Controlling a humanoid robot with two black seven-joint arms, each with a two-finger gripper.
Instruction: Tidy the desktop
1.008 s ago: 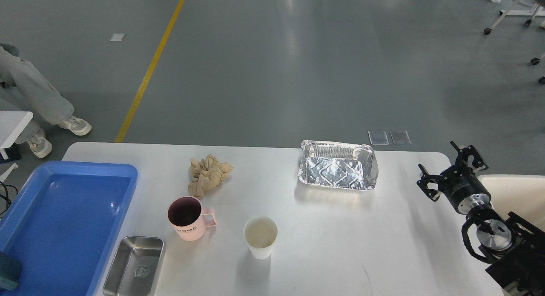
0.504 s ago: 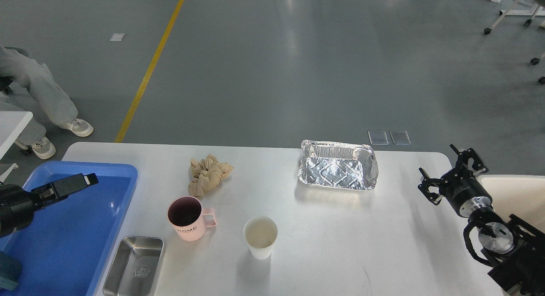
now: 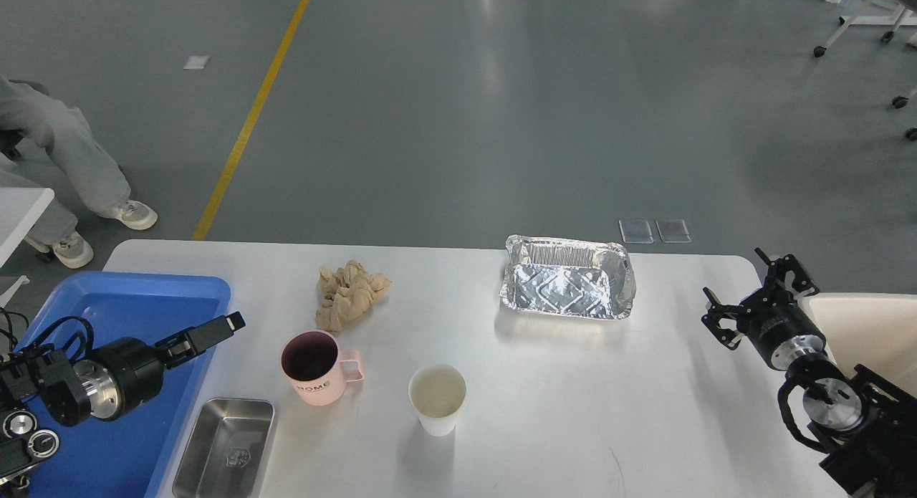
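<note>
A white bench (image 3: 573, 383) fills the foreground. The left end effector (image 3: 215, 331), its opening indiscernible, is aimed toward a pink mug (image 3: 315, 367), likely grasped next. The right end effector (image 3: 756, 301) is held spread open, empty.

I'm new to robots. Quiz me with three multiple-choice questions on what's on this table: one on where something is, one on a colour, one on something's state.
1. Where does the steel tin lie?
A. beside the blue tray
B. inside the foil pan
C. on the floor

2. What colour is the mug?
A. green
B. pink
C. black

3. How does the paper cup stand?
A. tipped over
B. upside down
C. upright, mouth up

Answers:
1 A, it lies on the desktop right by the tray's edge.
2 B, its outside and handle are pink.
3 C, its open rim faces up.
</note>
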